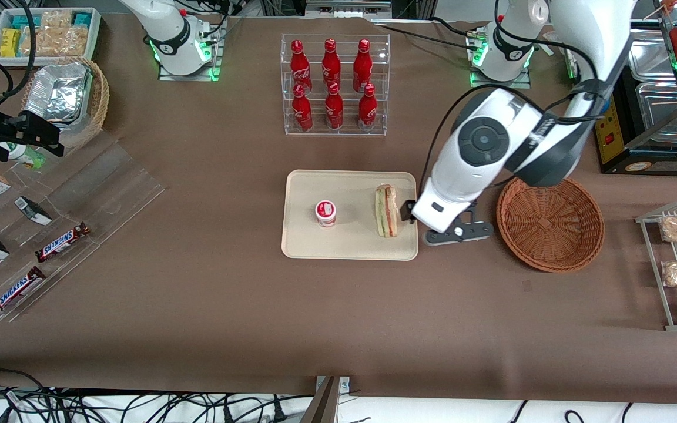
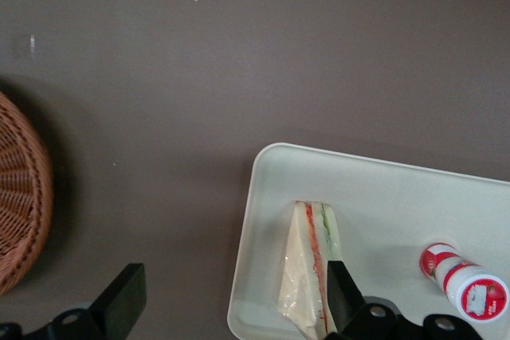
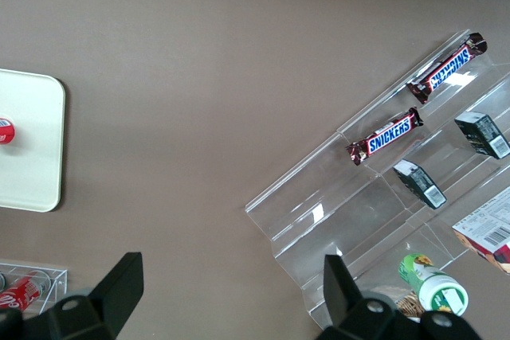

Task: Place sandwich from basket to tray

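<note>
hand spread open, gripping nothing, straddling the tray's edge nearest the basket | sandwich lying on the cream tray, one finger well above it | wicker basket seen empty | risk: wedge could be dragged or tipped if that finger catches the wrap while the hand is lowered | small red-and-white bottle well apart, unlikely to be struck

Brown worktop spreading wide, matte covering lying smooth, soft even light falling across it. Clear bottle rack standing on it farther from front camera. Black box with yellow panel sitting at working arm's end. Tangled cables running along white strip below worktop's near edge.
</note>
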Motion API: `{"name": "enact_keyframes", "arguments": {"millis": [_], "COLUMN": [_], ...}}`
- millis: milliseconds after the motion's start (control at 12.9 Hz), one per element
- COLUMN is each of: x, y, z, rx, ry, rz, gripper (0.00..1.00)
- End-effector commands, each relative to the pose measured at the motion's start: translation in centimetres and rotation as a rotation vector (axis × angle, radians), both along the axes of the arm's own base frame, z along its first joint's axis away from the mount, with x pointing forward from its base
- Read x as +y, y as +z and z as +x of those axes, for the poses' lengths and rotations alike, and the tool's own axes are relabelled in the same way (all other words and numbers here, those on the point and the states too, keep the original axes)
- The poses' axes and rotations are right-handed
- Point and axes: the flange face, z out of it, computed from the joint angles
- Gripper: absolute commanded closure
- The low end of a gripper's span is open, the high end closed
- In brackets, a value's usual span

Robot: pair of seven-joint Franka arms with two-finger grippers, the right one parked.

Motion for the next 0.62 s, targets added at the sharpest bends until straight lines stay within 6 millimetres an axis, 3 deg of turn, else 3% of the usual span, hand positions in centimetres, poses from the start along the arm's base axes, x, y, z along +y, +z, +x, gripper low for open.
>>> {"name": "enact_keyframes", "arguments": {"millis": [0, 232, 542], "x": [3.2, 7.2, 10.7], "y": [3.2, 5.9, 7.7], "z": [0.1, 0.7, 1.0], "rx": [0.0, -0.002, 0.012], "ry": [0.051, 0.12, 0.115], "rz": [0.018, -0.008, -0.034], "gripper": [0.0, 0.0, 0.0]}}
